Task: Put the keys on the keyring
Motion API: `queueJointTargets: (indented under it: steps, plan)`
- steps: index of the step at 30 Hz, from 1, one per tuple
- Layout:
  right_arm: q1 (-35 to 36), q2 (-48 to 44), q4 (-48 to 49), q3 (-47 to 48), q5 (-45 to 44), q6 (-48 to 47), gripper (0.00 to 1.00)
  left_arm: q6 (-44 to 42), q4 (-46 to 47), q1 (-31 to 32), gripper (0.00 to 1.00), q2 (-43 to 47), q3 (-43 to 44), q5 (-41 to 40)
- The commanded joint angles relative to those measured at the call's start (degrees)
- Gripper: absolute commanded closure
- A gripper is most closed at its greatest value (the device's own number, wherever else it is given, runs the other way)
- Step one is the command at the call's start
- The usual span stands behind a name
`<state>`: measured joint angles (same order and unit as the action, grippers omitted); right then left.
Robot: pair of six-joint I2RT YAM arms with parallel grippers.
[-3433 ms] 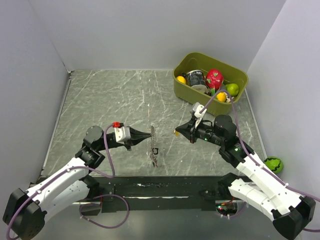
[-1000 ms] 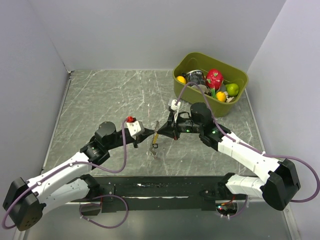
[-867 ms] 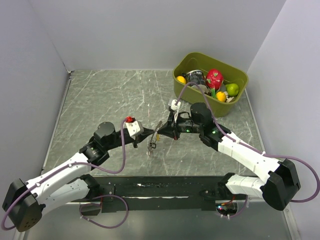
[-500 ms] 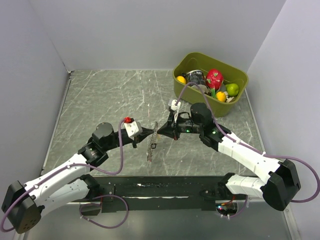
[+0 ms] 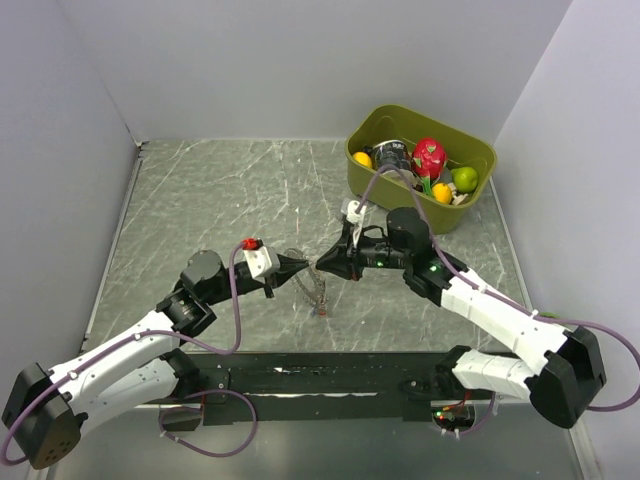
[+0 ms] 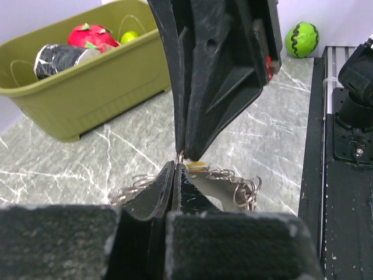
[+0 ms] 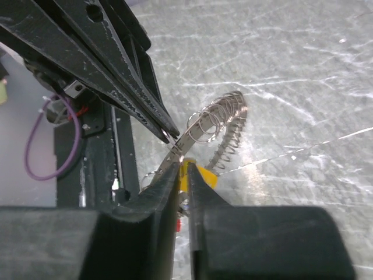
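Two pincers were met tip to tip well above the table (image 5: pixel 200 200). Left pincer (image 5: pixel 298 267) was clamped shut on the keyring (image 7: pixel 218 116) edge. Right pincer (image 7: pixel 182 167) showed a slim gap with the yellow key (image 7: pixel 207 177) in it, grip not determinable. Risks judged: key dropped unthreaded if released early, ring twisted loose by side push

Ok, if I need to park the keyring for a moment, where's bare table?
Widest bare stretch: the far-left table, between the left wall and the green bin. A smaller strip lies in front of the bin, right of the right arm. Crowded: the centre, where left gripper and right gripper meet tip to tip at the keyring.
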<state>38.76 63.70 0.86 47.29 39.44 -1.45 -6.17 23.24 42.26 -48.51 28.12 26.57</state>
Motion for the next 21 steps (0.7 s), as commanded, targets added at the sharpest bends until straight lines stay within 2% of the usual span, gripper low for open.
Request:
queueJointTargets:
  steps: [1, 2, 4, 5, 7, 8, 11, 16, 21]
  plan:
    - [0.1, -4.0, 2.2, -0.3, -2.1, -1.4, 0.68, 0.9, 6.8, 0.3, 0.99, 1.5, 0.4, 1.3]
    - [0.1, -5.0, 2.3, -0.5, -2.3, -1.4, 0.58, 0.8, 7.0, 0.3, 0.99, 1.6, 0.2, 1.3]
    - [0.2, -6.0, 2.0, -0.5, -2.4, -1.8, 0.48, 0.9, 7.3, 0.3, 0.99, 2.0, 0.0, 1.5]
    - [0.2, -6.4, 2.0, -0.5, -2.9, -1.9, 0.36, 0.8, 7.3, 0.3, 0.99, 2.1, -0.1, 1.6]
    - [0.1, -8.0, 2.1, -0.7, -3.2, -2.4, 0.25, 0.7, 7.5, 0.3, 0.99, 2.4, -0.2, 2.2]
    - [0.1, -8.6, 2.5, -1.2, -3.9, -2.6, 0.15, 0.6, 7.4, 0.3, 0.99, 2.5, -0.3, 2.7]
    - [0.1, -10.4, 3.5, -1.8, -3.8, -3.2, 0.04, 0.5, 8.6, 0.3, 0.99, 3.0, -0.8, 4.5]
    - [0.2, -9.7, 4.8, -1.1, 3.1, -4.3, 0.05, 0.9, 12.2, 0.3, 0.99, 3.7, -2.1, 8.5]
    - [0.2, -7.2, 5.9, 0.5, 8.8, -3.9, 0.19, 1.6, 14.7, 0.3, 0.99, 4.0, -2.5, 12.4]
